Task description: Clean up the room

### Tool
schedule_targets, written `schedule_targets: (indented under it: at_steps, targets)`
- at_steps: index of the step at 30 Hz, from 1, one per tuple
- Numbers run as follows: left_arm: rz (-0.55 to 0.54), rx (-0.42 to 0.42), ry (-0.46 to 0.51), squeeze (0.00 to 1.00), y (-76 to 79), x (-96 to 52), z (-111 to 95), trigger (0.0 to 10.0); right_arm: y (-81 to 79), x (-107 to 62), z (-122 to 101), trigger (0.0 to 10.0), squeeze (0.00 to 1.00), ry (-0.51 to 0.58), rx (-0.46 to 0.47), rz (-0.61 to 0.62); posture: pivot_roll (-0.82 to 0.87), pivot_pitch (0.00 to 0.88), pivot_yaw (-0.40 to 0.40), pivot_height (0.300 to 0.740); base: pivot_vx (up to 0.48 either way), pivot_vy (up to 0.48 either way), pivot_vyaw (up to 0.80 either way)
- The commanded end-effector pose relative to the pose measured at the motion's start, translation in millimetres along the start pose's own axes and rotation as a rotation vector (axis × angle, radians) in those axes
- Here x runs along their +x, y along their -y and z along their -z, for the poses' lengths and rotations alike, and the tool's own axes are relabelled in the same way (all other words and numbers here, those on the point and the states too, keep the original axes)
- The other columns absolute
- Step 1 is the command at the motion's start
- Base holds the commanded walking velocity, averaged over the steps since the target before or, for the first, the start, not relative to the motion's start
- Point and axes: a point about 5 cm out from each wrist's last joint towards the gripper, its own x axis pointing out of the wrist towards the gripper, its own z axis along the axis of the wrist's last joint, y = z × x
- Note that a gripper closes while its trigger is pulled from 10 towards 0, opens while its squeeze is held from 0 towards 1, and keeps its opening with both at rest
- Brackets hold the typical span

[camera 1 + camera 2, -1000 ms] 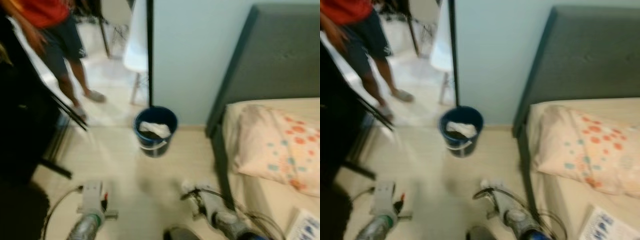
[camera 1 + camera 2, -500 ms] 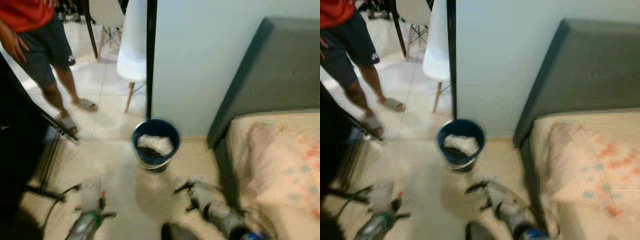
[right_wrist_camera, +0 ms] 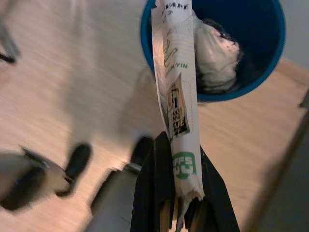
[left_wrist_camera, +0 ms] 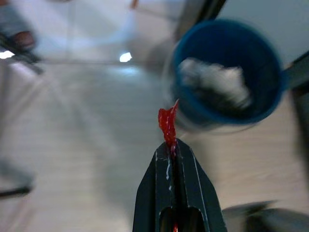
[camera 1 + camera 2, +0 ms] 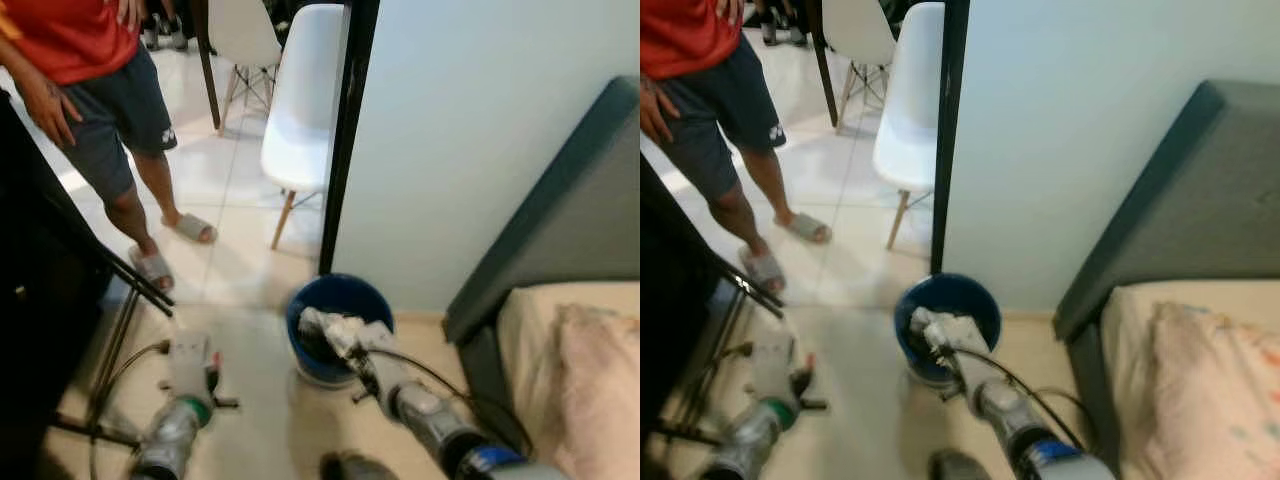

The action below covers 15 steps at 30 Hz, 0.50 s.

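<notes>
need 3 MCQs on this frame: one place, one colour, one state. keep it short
1. Where is the right tool?
A. at the bucket's rim
B. on the bed
C. beside the chair

2. What colour is the scrap in the left tool?
A. green
B. red
C. white

3. What state is the right tool in?
A. open, holding nothing
B. shut on the paper wrapper
C. shut on a shoe

Answers: 1 A, the head views show it at the blue bucket. 2 B, the red scrap sticks out of the shut fingers. 3 B, the right wrist view shows the paper wrapper clamped.
</notes>
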Motion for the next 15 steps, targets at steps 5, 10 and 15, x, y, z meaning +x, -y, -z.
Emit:
schedule_targets:
  at_steps: [5, 10, 15]
  targets:
    - [-0.003, 0.002, -0.049, 0.0, -2.1, -3.9, 11.7, 10.0, -3.4, -0.2, 7.5, 10.0, 0.0, -0.036, -0.003, -0.007, -0.02, 0.004, 0.019, 0.74, 0.2, 0.0, -0.73]
    - [0.0, 0.024, -0.055, 0.0, -2.3, -5.0, 14.0, 10.0, -2.6, -0.8, 10.0, 10.0, 0.0, -0.045, -0.005, -0.003, -0.02, 0.006, 0.02, 0.74, 0.0, 0.0, -0.72]
    - [-0.005, 0.023, -0.066, 0.0, -3.7, -7.0, 18.3, 10.0, -3.8, 0.3, 5.0, 10.0, 0.0, -0.025, -0.017, -0.004, -0.01, 0.014, 0.022, 0.74, 0.0, 0.0, -0.71]
